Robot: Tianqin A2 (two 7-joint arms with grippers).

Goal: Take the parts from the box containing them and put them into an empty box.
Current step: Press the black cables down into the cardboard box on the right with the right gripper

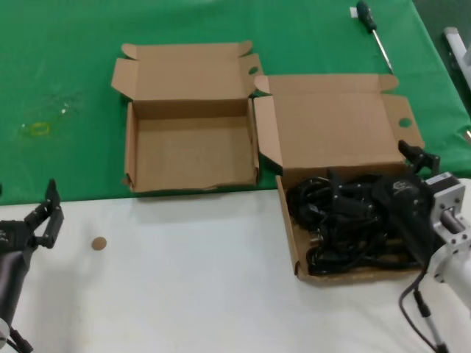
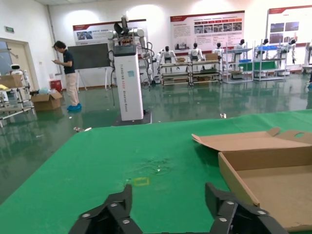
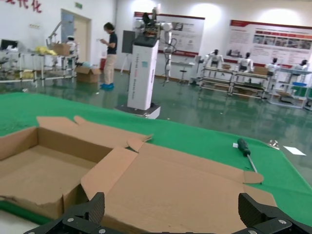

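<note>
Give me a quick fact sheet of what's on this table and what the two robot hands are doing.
Full box: larger cardboard box, lid open, holding black cords
Empty box: smaller cardboard box, beside it on the left
Right gripper: open, above the cords
Left gripper: half open, closing over the white surface
Extras: screwdriver, small brown disc

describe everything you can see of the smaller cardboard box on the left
The smaller box is shallow brown cardboard, open and empty, its bare floor showing. Its hinged lid, with small side flaps, lies folded back flat on the green cloth. The front rim is ragged and wavy and sits at the cloth's edge. One side stands close beside the larger box that holds the black cords. No gripper touches it.
</note>
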